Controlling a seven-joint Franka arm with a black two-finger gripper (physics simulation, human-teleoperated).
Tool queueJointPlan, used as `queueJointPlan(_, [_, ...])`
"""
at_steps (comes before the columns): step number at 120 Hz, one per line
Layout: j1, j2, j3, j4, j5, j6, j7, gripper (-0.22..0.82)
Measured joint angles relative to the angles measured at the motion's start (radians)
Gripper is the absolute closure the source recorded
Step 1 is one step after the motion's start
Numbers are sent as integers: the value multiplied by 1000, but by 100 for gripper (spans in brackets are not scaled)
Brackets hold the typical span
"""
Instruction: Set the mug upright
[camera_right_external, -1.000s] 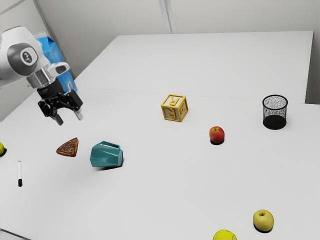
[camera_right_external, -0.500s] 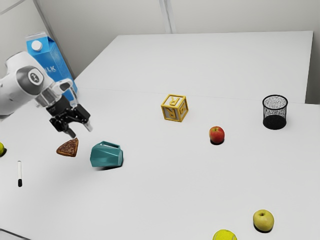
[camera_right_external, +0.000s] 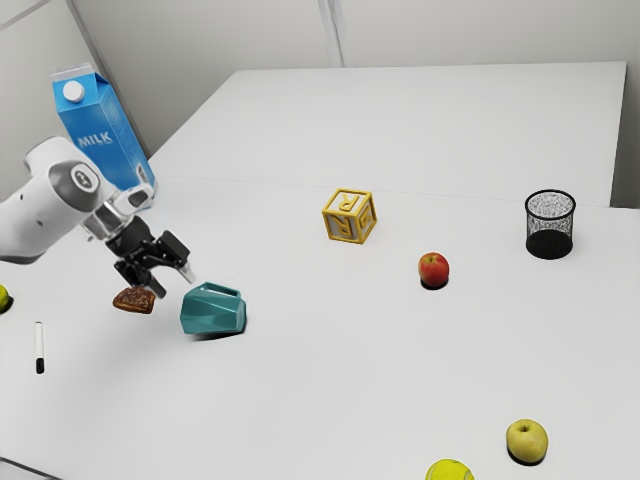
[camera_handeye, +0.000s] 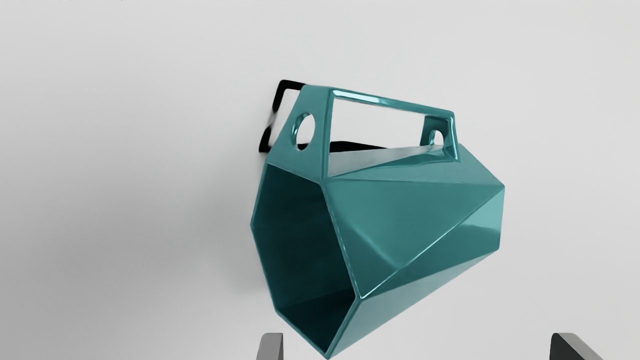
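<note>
The teal mug (camera_right_external: 212, 312) lies on its side on the table, towards the exterior view's left, with the gripper (camera_right_external: 175, 285) just to its left and slightly farther back, its 2 fingers wide apart and empty. The mug's long axis runs roughly along the line between the fingertips, so straddling its body probably calls for a turn.

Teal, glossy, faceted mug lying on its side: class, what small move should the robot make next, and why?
Probably ease the black two-finger gripper down and toward the mug, fingers open. In the exterior view, it hovers to the view's left of the mug; its fingers stand wide apart, gripping nothing.
</note>
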Motion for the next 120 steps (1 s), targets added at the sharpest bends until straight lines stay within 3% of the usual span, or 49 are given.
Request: queueJointPlan(120, [-5,66,0,-128,-386,118,295,5])
